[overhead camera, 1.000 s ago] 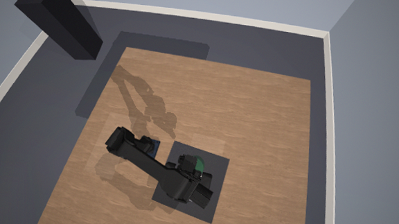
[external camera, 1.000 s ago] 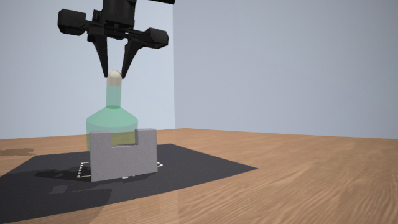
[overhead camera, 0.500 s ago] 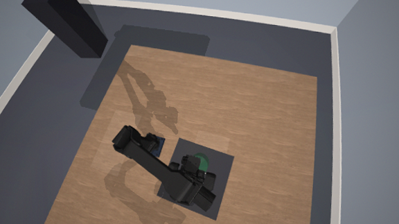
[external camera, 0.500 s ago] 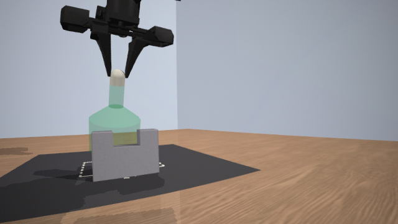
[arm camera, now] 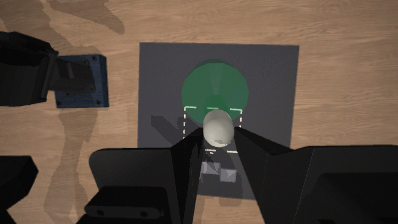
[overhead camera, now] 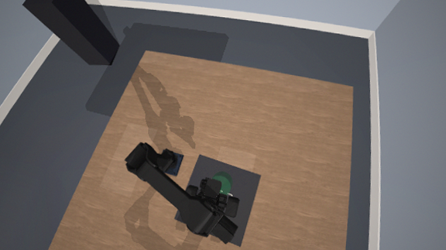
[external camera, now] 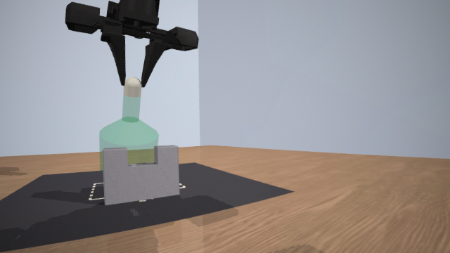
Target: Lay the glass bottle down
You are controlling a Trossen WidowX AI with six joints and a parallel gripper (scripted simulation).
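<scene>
One green glass bottle [overhead camera: 225,182] [external camera: 129,135] [arm camera: 215,85] is near upright, its neck leaning slightly to the right in the exterior view, left of centre. It has a pale rounded cap [external camera: 133,88] [arm camera: 218,128], and the gripper [overhead camera: 222,199] [external camera: 133,84] [arm camera: 218,132] is clamped on that capped top, fingertips to either side of it. Yellow-green colour shows low in the body. Its bottom is hidden in the exterior view, so whether it touches down cannot be told.

In front of the body, lower left of the exterior frame, the grey U-shaped rest [external camera: 140,184] [arm camera: 228,175] stands with its notch open upward; no part of the neck lies in it. From the wrist, the dashed outline [external camera: 92,191] [arm camera: 184,123] runs between the rest and the far part of the body, the capped top over it.

All of these are over a dark square mat [overhead camera: 248,188] [external camera: 228,186] [arm camera: 272,80], at lower centre of the top view, on a wooden table [overhead camera: 284,144] [external camera: 351,197] [arm camera: 345,90]. To the mat's left is a blue base plate [overhead camera: 180,164] [arm camera: 103,101], and the black arm [overhead camera: 169,188] reaches from the left over the mat. Farther out, a dark pillar [overhead camera: 70,26] fills the upper left of the top frame.
</scene>
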